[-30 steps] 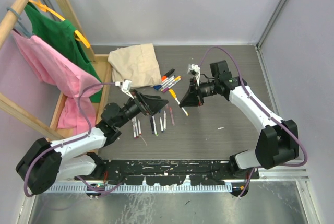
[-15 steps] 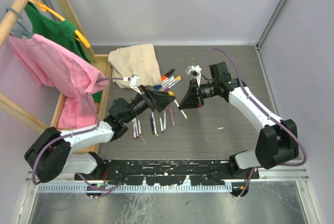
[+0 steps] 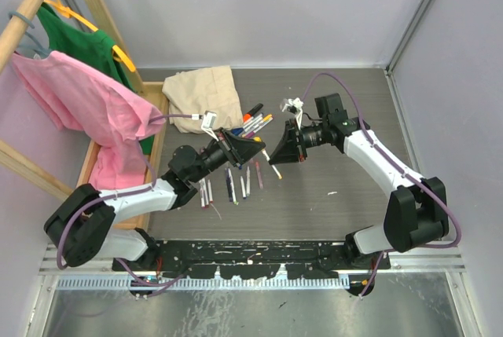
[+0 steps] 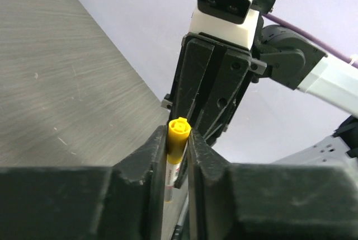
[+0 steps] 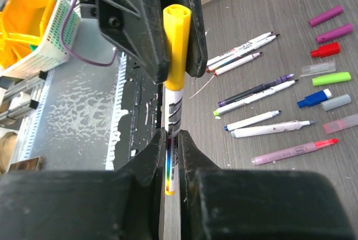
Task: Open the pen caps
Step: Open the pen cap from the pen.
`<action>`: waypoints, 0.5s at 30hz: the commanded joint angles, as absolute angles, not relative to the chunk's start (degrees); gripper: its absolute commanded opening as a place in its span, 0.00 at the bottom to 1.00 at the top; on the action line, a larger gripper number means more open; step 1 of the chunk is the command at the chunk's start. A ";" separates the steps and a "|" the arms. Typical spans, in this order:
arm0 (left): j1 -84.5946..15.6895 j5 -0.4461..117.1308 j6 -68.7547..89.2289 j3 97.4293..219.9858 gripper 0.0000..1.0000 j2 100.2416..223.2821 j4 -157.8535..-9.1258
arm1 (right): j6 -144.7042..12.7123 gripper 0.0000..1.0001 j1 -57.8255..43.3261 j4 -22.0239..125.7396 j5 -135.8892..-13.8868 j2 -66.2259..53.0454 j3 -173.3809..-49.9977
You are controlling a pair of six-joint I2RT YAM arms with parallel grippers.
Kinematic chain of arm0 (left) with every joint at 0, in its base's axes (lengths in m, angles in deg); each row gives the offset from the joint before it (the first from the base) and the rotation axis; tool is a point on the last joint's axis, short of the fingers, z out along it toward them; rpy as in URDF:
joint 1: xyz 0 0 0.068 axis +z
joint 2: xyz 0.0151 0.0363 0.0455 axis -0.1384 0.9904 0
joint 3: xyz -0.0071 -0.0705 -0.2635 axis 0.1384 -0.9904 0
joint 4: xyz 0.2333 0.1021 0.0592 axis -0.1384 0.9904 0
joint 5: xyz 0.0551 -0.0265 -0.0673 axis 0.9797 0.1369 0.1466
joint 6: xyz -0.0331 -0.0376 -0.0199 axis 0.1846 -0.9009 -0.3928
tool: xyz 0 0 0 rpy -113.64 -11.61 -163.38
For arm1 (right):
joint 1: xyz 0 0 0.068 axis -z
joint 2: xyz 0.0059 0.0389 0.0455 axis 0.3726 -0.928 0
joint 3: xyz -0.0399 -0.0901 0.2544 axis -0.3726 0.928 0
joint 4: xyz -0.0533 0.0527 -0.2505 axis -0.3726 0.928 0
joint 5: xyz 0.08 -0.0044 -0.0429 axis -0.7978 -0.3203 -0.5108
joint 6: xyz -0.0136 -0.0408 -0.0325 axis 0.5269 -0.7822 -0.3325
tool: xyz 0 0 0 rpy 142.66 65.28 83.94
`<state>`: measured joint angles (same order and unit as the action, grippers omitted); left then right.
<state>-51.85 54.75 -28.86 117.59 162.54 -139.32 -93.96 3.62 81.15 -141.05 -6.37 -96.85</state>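
A white-barrelled marker pen (image 5: 174, 111) is held above the table, and my right gripper (image 5: 170, 139) is shut on its lower barrel. Its yellow pen cap (image 5: 175, 44) is still on the pen. My left gripper (image 4: 178, 150) is shut on that yellow cap (image 4: 178, 136), facing the right gripper's fingers (image 4: 210, 83). From above, the left gripper (image 3: 258, 148) and the right gripper (image 3: 275, 156) meet tip to tip over the table's middle. Loose pen caps lie on the table: purple (image 5: 326, 15), red (image 5: 325, 50), green (image 5: 331, 78) and blue (image 5: 314, 98).
Several uncapped pens (image 3: 232, 184) lie below the grippers, and more markers (image 3: 253, 122) sit by a beige cloth (image 3: 203, 97). A wooden rack at the left carries a pink garment (image 3: 78, 105) and a green one (image 3: 86, 50). A yellow basket (image 5: 28, 22) stands beyond the table's near edge.
My left gripper has swung right to the pen and closed on its yellow cap. The right gripper has kept its hold and barely moved.
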 commanded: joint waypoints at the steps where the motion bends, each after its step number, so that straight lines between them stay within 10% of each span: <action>1: -52.02 53.39 -28.45 119.73 0.12 162.69 -143.66 | -93.60 0.01 3.32 79.52 -143.04 -6.11 -96.99; 7: -52.03 52.37 -28.37 119.94 0.00 163.42 -143.96 | -93.35 0.02 3.33 79.12 -143.30 -6.11 -96.68; 15: -52.02 51.64 -28.54 120.27 0.00 165.38 -146.66 | -77.28 0.36 2.99 61.15 -145.77 -4.30 -89.80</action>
<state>-51.87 53.09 -28.55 117.76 164.77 -140.91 -88.12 3.57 75.21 -142.75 -6.52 -93.48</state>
